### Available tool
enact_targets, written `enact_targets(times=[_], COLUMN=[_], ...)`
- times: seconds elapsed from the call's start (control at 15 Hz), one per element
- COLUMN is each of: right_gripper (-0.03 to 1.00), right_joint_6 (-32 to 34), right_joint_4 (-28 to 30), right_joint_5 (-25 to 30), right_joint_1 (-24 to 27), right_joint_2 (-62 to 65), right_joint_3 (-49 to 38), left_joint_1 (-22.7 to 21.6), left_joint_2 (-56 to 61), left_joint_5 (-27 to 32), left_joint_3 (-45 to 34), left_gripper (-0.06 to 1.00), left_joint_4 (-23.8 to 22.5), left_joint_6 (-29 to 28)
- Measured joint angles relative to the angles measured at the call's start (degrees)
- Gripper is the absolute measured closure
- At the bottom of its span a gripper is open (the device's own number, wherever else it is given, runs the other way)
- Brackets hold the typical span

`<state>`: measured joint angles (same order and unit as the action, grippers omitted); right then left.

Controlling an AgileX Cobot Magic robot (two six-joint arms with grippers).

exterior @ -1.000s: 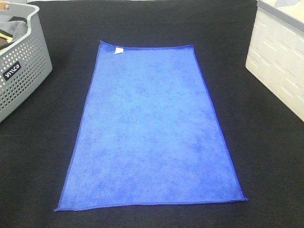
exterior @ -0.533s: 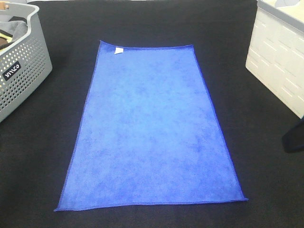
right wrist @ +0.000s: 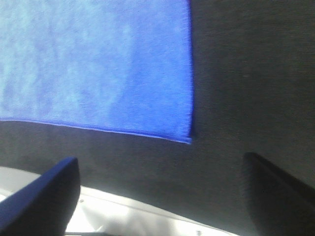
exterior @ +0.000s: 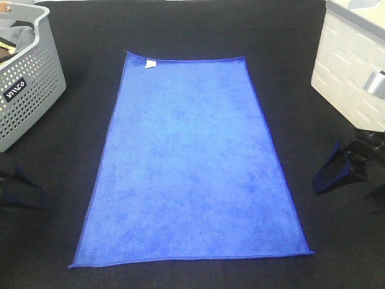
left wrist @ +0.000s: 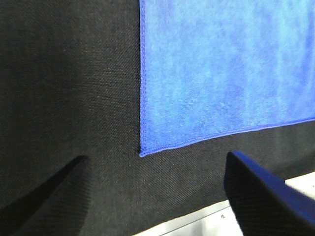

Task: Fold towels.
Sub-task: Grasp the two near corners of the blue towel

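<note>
A blue towel point(exterior: 189, 162) lies flat and unfolded on the black table cloth, with a small white tag point(exterior: 150, 64) at its far left corner. My left gripper point(exterior: 23, 190) is open and empty at the left edge of the exterior view, apart from the towel. The left wrist view shows its fingers point(left wrist: 266, 196) spread, with the towel's near left corner point(left wrist: 142, 151) ahead of them. My right gripper point(exterior: 352, 180) is open and empty to the right of the towel. The right wrist view shows the near right corner point(right wrist: 188, 139) between its spread fingers point(right wrist: 44, 196).
A grey perforated basket point(exterior: 27, 90) holding cloth stands at the back left. A white crate point(exterior: 355, 66) stands at the back right. The black cloth point(exterior: 301, 78) covers the table around the towel, and the table's pale front edge point(right wrist: 123, 211) shows in the wrist views.
Both grippers have come into the exterior view: the left at the left edge, the right further in from the right edge. The towel has not moved.
</note>
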<state>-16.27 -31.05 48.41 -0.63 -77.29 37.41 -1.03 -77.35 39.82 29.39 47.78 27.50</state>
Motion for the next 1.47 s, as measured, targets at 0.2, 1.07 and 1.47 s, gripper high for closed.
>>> enact_targets(times=[0.2, 1.07, 1.47], right_gripper=[0.14, 0.21, 0.35], right_joint_6=[-4.24, -12.43, -11.0], right_joint_4=[-4.3, -13.41, -17.42], right_joint_5=[-1.43, -14.78, -18.33], right_joint_1=[0.0, -6.76, -8.82], right_joint_2=[-6.13, -24.81, -27.5], right_joint_3=[0.0, 0.23, 0.92], left_joint_1=[7.28, 11.06, 11.06], left_joint_2=[-8.14, -27.9, -31.17], left_joint_5=[-8.14, -7.56, -5.84], left_joint_3=[0.06, 2.12, 4.35], left_gripper=[0.23, 0.24, 0.39], left_joint_4=[2.06, 35.98, 36.27], left_joint_6=[1.6, 32.2, 32.26])
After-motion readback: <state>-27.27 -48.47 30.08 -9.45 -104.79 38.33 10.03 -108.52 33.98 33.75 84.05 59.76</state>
